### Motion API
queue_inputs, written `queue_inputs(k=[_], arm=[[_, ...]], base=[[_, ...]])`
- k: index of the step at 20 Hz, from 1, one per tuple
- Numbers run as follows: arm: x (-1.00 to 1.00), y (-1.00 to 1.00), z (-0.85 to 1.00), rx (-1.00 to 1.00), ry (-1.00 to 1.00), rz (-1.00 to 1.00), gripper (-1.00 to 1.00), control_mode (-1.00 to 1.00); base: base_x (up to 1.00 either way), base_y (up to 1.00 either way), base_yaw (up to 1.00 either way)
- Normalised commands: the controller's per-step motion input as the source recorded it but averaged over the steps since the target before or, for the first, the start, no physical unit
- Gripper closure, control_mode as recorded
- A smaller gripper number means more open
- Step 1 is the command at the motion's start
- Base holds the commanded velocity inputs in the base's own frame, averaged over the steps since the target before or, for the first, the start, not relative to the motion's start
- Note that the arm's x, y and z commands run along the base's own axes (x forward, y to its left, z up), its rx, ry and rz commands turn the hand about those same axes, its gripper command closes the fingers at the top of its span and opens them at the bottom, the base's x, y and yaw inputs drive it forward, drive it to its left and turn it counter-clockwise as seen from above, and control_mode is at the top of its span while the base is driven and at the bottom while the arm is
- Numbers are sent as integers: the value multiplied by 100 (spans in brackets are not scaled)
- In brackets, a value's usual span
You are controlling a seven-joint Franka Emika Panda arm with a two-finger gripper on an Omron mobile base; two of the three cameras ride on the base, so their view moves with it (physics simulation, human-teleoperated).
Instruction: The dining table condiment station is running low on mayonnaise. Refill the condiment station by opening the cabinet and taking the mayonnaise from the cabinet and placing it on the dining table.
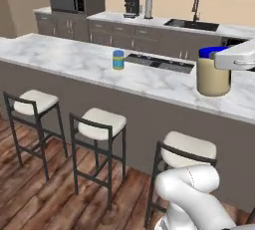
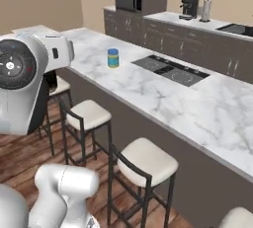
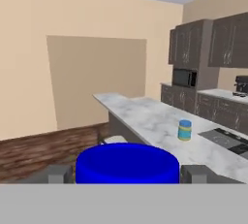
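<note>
Now mayonnaise [image 3: 127,162] between the claw's [image 3: 127,173] fingertips [image 3: 59,173].

Base views flank the dining table [image 1: 74,59]; hand view looks along it

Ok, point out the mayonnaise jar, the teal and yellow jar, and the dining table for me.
mayonnaise jar [image 1: 212,79]: left base view, on its cream body.
teal and yellow jar [image 2: 113,58]: right base view, on its side, under the blue lid.
dining table [image 1: 64,57]: left base view, on bare marble top left of the teal jar.
</note>
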Motion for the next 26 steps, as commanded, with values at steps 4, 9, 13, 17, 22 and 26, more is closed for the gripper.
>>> queue_inputs(k=[4,9,13,17,22,26], arm=[[0,0,0,0,0,0,100,100],[0,0,0,0,0,0,100,100],[0,0,0,0,0,0,100,100],[0,0,0,0,0,0,100,100],[0,0,0,0,0,0,100,100],[0,0,0,0,0,0,100,100]], base=[[81,99,-54],[87,95,-52],[79,49,-39],[77,40,-36],[62,0,-30],[82,42,-38]])
